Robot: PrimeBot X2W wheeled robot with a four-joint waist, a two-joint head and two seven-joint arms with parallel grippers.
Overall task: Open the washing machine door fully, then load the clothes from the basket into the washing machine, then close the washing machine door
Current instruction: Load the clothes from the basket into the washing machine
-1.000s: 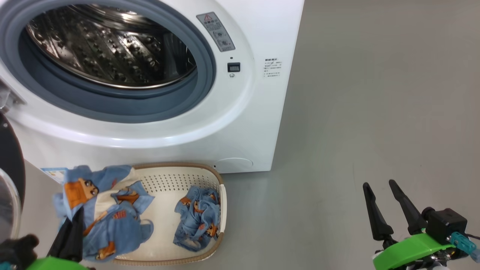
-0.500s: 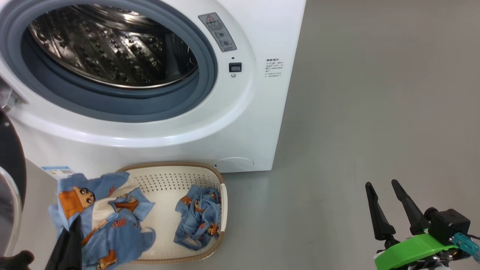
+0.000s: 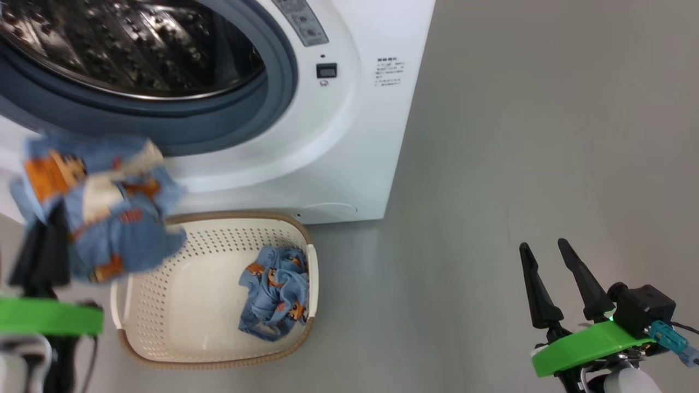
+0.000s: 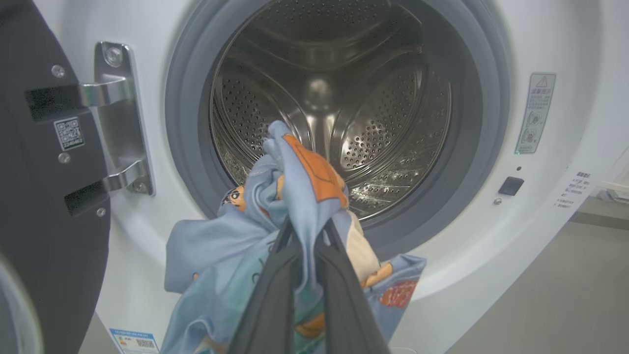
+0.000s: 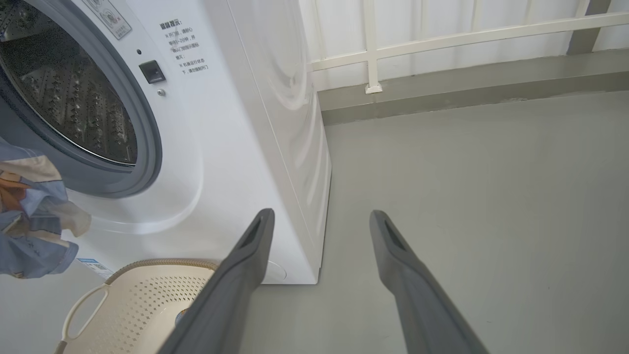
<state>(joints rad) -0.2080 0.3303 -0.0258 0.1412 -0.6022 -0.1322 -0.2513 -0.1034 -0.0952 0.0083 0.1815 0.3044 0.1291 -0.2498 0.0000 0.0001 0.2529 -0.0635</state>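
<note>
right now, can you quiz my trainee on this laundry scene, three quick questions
1. True or false: the left gripper is shut on a blue garment, held in front of the open washing machine.
2. What lies in the basket? A) nothing B) one bundled garment C) a white towel
3. Fill in: the right gripper has its fingers ___ and holds nothing.

Key: 1 true; 2 B; 3 apart
</note>
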